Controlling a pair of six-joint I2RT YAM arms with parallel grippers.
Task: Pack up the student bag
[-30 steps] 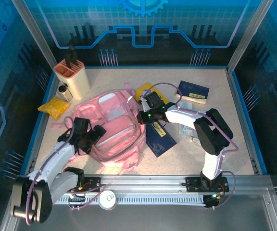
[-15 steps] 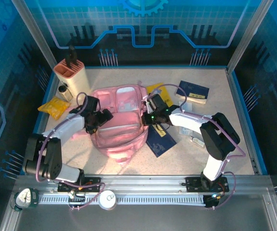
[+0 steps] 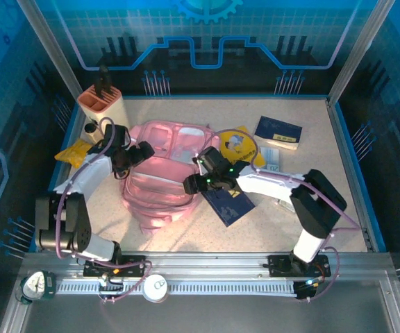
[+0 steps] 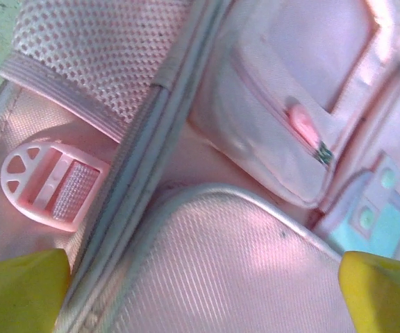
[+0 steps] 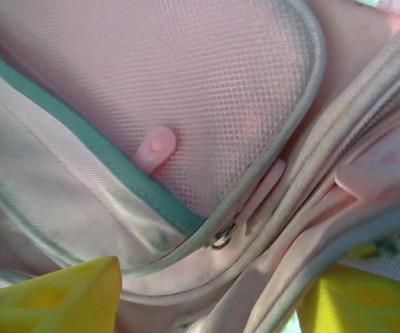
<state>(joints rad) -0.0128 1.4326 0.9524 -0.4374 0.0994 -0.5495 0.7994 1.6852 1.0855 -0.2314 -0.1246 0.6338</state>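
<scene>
Top external view: the student bag [image 3: 162, 177] is seen lying flat on the counter [image 3: 255, 236], left of its middle and nearer the left edge than the right. The left jaws are held wide over the bag's far left part, and the right jaws are spread at its right side; nothing is gripped by either. Yellow left fingers [image 4: 19, 295] and right fingers [image 5: 54, 295] are seen far apart over pink fabric. A dark blue booklet [image 3: 229, 202] is laid just beside the bag's right side.
</scene>
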